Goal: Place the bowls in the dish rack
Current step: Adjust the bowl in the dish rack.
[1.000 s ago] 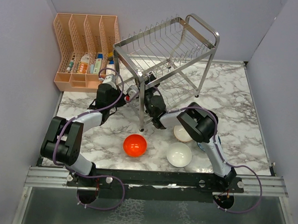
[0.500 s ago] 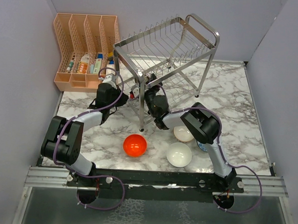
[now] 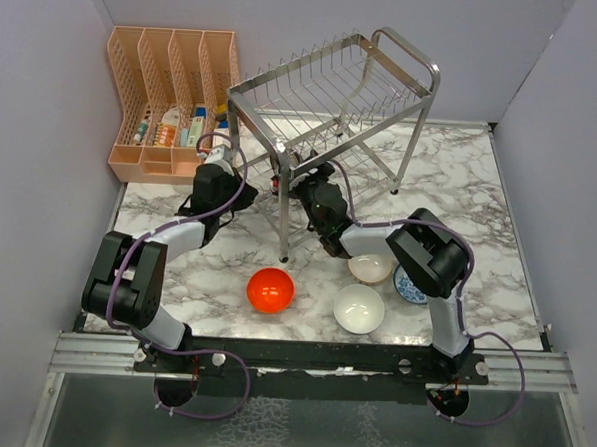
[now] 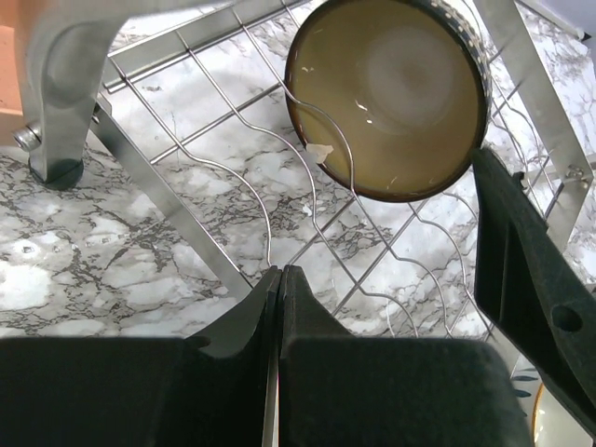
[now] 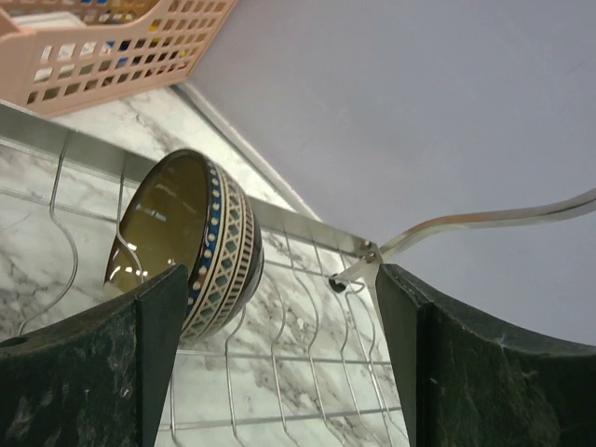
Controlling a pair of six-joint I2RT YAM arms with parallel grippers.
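- Right arm [image 3: 363, 237] has drawn back a little at the steel-wire dish rack [image 3: 336, 85]
- Glossy brown bowl [image 4: 391, 93], olive-brown inside, stands on edge in its lower tier
- Right jaws wide apart, flanking it, no clear grip; left jaws shut, empty

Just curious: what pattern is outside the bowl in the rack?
Bowl: cream-and-blue geometric bands; right wrist view shows it best.

Brn bowl [image 4: 386, 98] (olive-brown inside) on edge in rack [image 4: 60, 79], lwr tier.

dish rack [image 3: 330, 95]: shiny metal wire | red bowl [image 3: 271, 289]: glossy | brown bowl [image 4: 386, 93]: glazed | organiser [image 3: 171, 77]: slotted plastic | tabletop [image 3: 489, 223]: polished marble-look
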